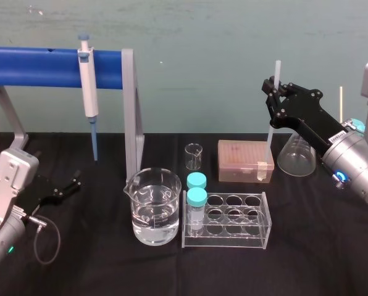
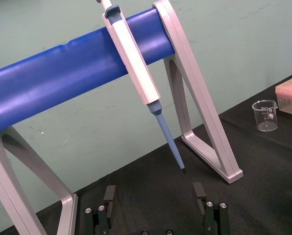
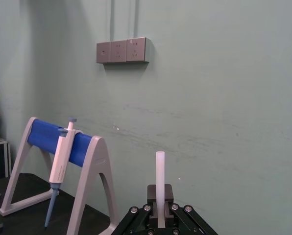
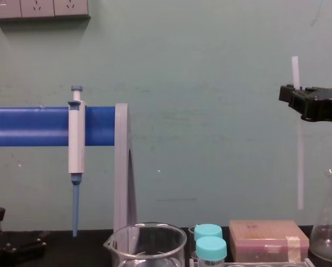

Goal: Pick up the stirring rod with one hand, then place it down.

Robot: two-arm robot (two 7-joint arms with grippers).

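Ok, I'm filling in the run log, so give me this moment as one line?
right gripper: shut on stirring rod | rod: upright, held in the air | left gripper: open, parked low on robot's left

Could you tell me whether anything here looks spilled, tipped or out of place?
Nothing stands out. The right pincer holds the stirring rod upright above the table; the left pincer rests open at the left. Beaker and flask stand upright, nothing spilled.
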